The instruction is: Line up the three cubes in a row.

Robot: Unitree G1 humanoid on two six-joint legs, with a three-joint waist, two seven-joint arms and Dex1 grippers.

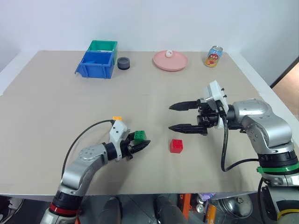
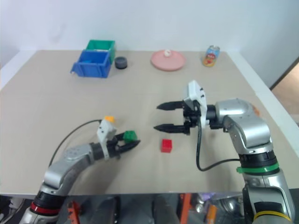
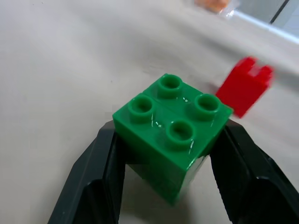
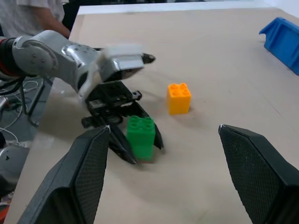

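The green cube point(image 1: 139, 136) sits studs-up between the two black fingers of my left gripper point(image 1: 141, 143), which is shut on it low over the table near the front. I cannot tell whether it touches the surface. The yellow cube point(image 4: 179, 98) stands on the table just behind my left wrist, partly hidden in the left eye view point(image 1: 117, 118). The red cube point(image 1: 176, 146) rests on the table a short way right of the green one. My right gripper point(image 1: 170, 117) hovers open above the table, behind and right of the red cube, pointing left, with nothing between its fingers.
At the back of the table stand a blue bin point(image 1: 96, 64) with a green bin point(image 1: 103, 45) behind it, a small dark cylinder point(image 1: 124, 63), a pink plate point(image 1: 170, 61) and a drink can point(image 1: 214, 56). A person point(image 4: 28, 14) stands beyond the table's left edge.
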